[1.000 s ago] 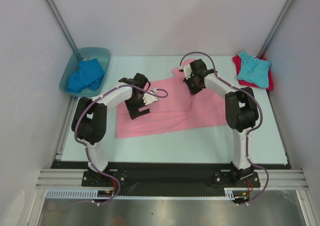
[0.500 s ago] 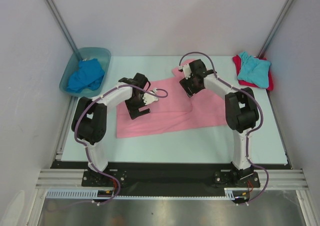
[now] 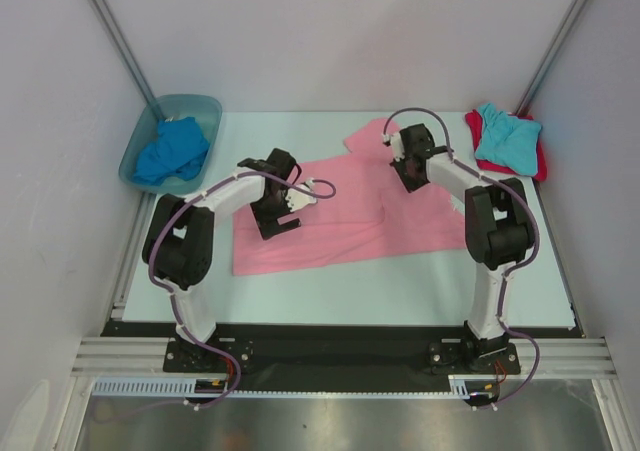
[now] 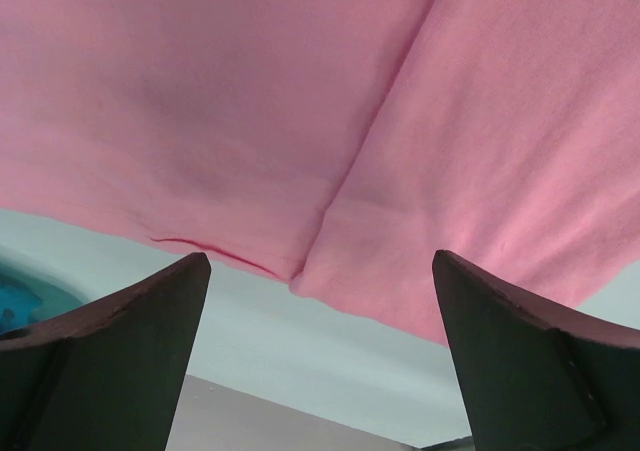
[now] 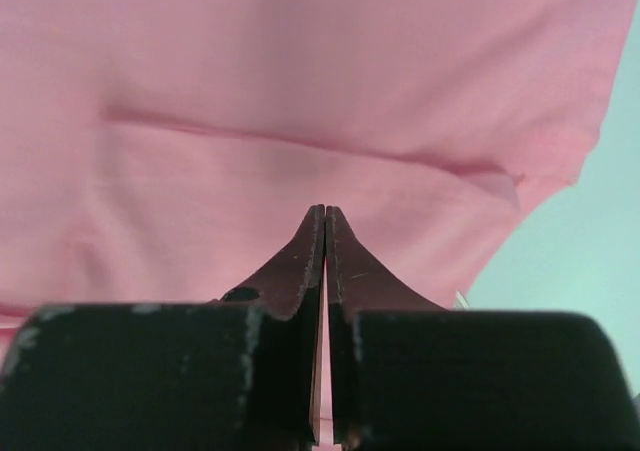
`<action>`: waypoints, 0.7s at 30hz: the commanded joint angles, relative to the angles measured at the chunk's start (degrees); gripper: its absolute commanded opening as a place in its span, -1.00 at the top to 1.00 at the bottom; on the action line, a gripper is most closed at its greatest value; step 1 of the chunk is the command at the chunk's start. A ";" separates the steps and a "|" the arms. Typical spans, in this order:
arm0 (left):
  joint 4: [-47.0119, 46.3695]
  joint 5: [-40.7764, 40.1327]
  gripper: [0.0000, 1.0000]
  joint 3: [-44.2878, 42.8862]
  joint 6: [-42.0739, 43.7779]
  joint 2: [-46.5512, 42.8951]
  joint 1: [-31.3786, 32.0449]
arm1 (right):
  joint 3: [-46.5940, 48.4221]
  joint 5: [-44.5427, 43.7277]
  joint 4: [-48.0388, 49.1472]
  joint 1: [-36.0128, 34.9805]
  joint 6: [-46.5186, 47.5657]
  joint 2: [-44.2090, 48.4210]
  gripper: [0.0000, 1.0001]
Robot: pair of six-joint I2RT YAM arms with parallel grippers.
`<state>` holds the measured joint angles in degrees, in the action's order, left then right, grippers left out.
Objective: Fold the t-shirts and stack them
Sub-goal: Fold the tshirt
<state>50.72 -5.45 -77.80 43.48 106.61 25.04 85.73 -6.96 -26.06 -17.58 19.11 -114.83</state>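
Centrally, the pink t-shirt (image 3: 340,221) lies spread on the table (image 3: 400,291), creased, with one sleeve toward the far edge. The right gripper (image 5: 323,216) is over its far right part, jaws pressed together, tips at the cloth; whether any cloth is pinched cannot be told. The left gripper (image 4: 320,271) hangs over its left part, jaws wide apart. The turquoise t-shirt (image 3: 507,136) lies on the red t-shirt (image 3: 540,163) at the far right corner. The blue t-shirt (image 3: 172,151) sits in the tub (image 3: 190,103) at far left.

Four t-shirts: one pink t-shirt (image 3: 340,221), one royal blue t-shirt (image 3: 172,151), one turquoise t-shirt (image 3: 508,136) and one red t-shirt (image 3: 541,164). One blue-green tub (image 3: 190,102). One table (image 3: 400,281). Two robot arms, the left arm (image 3: 215,196) and the right arm (image 3: 480,201). Two grippers, the left gripper (image 4: 320,259) and the right gripper (image 5: 323,216).
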 commanded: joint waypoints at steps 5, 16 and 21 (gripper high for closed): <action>-5.89 -1.93 -0.99 4.85 0.02 -2.81 0.63 | -1.18 -0.95 -0.39 6.59 -2.06 0.39 1.00; -3.62 0.79 -1.00 7.66 0.46 -3.69 0.63 | -6.54 -0.86 -1.53 11.34 -0.57 3.29 1.00; -1.06 1.50 -1.00 7.40 1.69 -4.21 0.54 | -7.60 0.10 -5.13 14.50 0.66 6.44 1.00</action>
<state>47.75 -5.61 -70.15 43.92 105.25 25.23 78.59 -7.05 -28.01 -5.17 18.50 -113.49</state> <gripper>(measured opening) 0.996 0.009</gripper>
